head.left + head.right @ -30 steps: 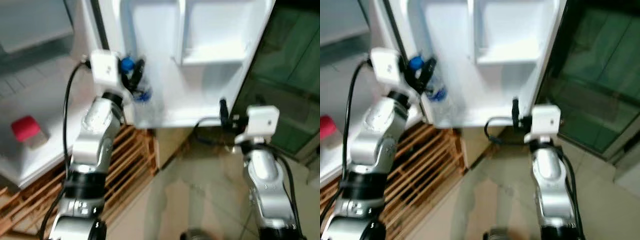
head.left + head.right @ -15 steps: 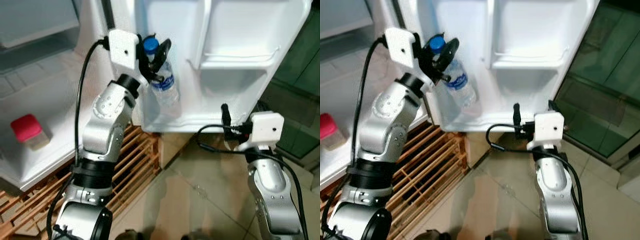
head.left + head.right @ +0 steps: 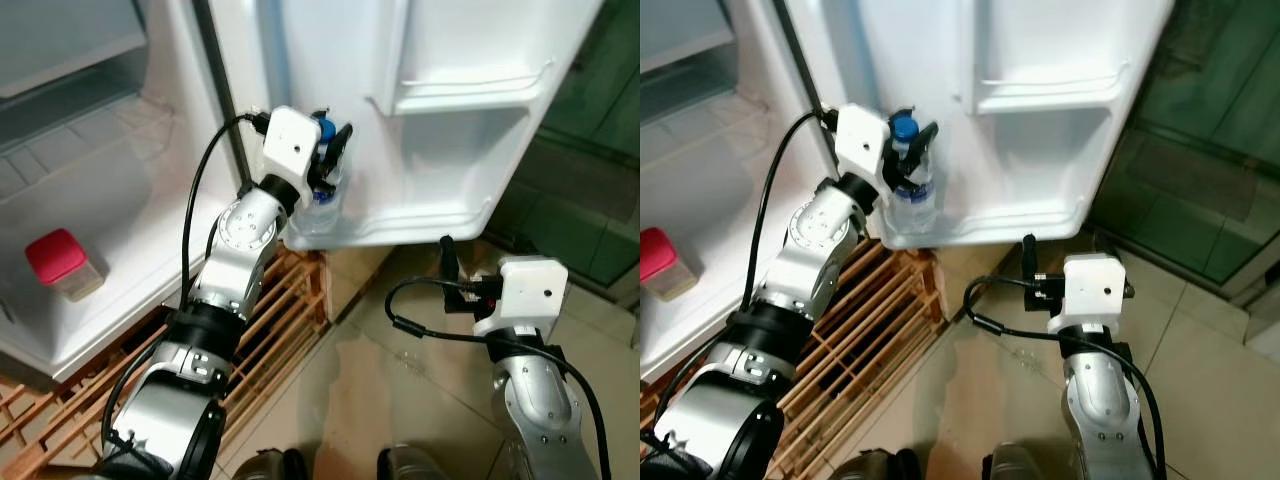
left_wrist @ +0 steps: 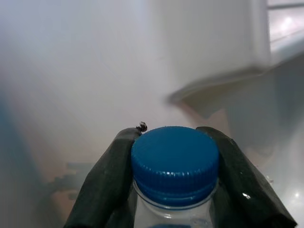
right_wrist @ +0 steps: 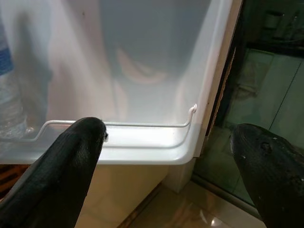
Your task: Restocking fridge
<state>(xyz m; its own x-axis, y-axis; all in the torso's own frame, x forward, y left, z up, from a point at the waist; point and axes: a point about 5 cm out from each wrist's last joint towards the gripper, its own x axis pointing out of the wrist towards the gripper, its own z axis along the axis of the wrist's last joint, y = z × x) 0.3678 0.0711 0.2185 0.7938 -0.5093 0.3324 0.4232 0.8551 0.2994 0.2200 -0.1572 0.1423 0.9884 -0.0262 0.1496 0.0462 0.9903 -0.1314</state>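
Observation:
A clear water bottle with a blue cap stands upright in the left end of the fridge door's bottom shelf. My left gripper is shut on the bottle's neck just under the cap, one black finger on each side. My right gripper hangs low in front of the same shelf's right part, open and wide apart, with nothing between its fingers. The bottle's base is hidden behind the shelf's front rim.
An upper door shelf sits above the bottom one. Inside the fridge at left, a red-capped container rests on a white shelf. A wooden slatted pallet lies under the fridge. Dark green glass stands at right, above a tiled floor.
My left arm has brought the bottle down from a tilted hold in front of the door to upright in the bottom door shelf. The head camera has shifted. The right arm has moved down and across.

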